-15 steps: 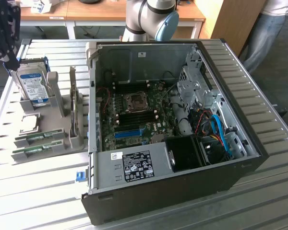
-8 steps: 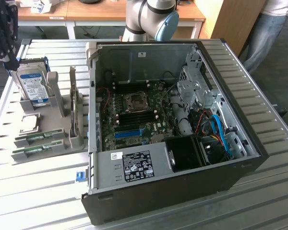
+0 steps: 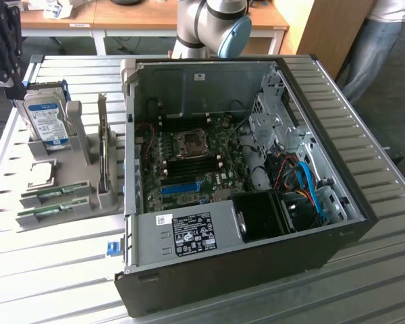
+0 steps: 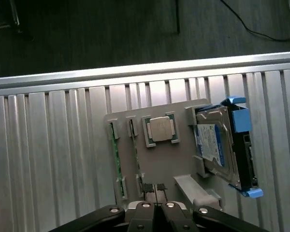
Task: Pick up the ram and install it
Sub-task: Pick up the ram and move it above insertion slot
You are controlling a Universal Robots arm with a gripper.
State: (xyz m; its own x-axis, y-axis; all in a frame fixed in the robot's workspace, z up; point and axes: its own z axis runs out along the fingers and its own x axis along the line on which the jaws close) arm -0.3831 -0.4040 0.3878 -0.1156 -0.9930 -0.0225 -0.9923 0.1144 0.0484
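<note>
Over by the table edge on the exterior view's left, the hand (image 3: 13, 84) hangs above the grey parts holder (image 3: 88, 196), fingers pinched together with nothing between them. So it's empty, as far as I can tell. The ram (image 3: 50, 211) is lying in its slot at the end of that holder closest to the table's near edge. A second stick (image 3: 54, 194) sits just beside it, then the processor chip (image 3: 40, 174), and the blue-labelled hard drive (image 3: 46, 118) stands further along. In the wrist view the ram (image 4: 117, 159) shows as a thin green line seated between little clips. The hand (image 4: 153, 187) is off to one side of it there, more over the middle of the holder.

My read: this is the very start, the approach-to-pick step. Nothing's lifted, and the open PC case (image 3: 256, 270) with its motherboard (image 3: 189, 169) sits mid-table, untouched. The pick calls for the fingers to open, line up along that skinny stick and come straight down. It's thin and tucked into clips, so I'd guess it's easy to bump the neighbour stick.
</note>
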